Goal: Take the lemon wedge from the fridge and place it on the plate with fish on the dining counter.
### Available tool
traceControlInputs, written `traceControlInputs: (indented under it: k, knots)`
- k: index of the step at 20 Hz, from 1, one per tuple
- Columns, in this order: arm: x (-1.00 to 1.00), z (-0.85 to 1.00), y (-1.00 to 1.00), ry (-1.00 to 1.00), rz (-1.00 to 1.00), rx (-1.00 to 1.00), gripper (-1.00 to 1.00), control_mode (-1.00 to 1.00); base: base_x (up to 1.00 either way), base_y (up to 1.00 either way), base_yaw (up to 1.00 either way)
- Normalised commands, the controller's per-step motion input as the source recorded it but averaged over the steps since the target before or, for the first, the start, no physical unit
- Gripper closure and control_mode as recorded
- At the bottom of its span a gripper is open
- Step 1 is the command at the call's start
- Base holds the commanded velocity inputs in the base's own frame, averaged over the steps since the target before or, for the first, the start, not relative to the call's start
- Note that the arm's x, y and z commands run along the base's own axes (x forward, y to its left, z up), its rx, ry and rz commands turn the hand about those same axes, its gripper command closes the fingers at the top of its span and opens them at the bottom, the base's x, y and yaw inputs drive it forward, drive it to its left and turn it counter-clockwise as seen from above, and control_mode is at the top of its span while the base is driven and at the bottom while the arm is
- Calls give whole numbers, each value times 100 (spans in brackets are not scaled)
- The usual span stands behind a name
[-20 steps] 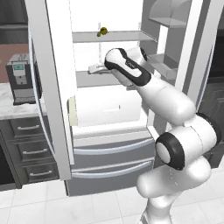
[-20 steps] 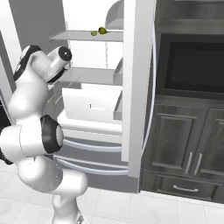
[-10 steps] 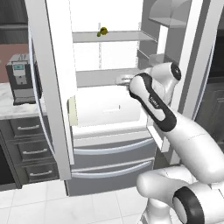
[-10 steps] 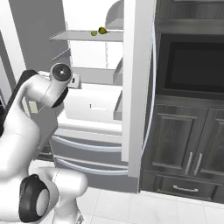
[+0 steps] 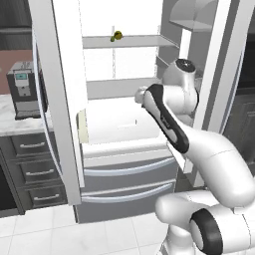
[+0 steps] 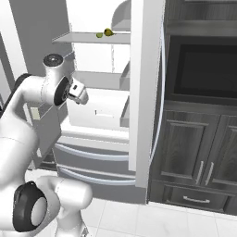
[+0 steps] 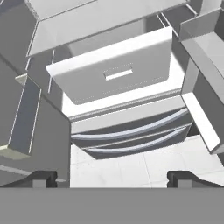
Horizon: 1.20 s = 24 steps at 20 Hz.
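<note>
The gripper (image 7: 111, 177) is seen in the hand view as two small dark, blocky finger tips set far apart at the bottom edge; the jaws stand fully spread and nothing is held between them. In the right base view the hand (image 6: 76, 91) is presented as a small pale block at the end of the glossy white arm, in front of the open fridge (image 5: 124, 199), its fingers too small to make out. Below the hand, two smooth grey steel drawers (image 7: 131, 133) with curved pale handles are stacked above a white tiled floor. Above them a white, box-shaped bin (image 5: 122, 119) with a slot handle sits inside the matte white interior. Flat pale shelves are fitted higher up, and the door bins at the sides are cut off by the frame edges. On the upper shelf (image 6: 88, 38), towards the back, the lemon wedge (image 6: 99, 34) is visible as a tiny yellow-green speck just beside a small round yellow-and-dark fruit (image 6: 109, 32); its wedge shape cannot be resolved. To the left, a dark boxy coffee machine (image 5: 22, 89) stands on a marble worktop.
</note>
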Motion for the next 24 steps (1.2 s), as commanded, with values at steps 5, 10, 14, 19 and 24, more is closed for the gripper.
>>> traceControlInputs:
  k: [5,10,14,19,24]
  knots:
    - [22,8,-2,26,2,7,-100,-100,0,0,0]
    - [0,0,0,-5,0,0,-100,-100,0,0,0]
    - [0,0,0,-14,0,0,-100,-100,0,0,0]
    - [0,0,0,0,0,0,-100,-100,0,0,0]
    - [0,0,54,-3,0,0,-100,-100,0,0,0]
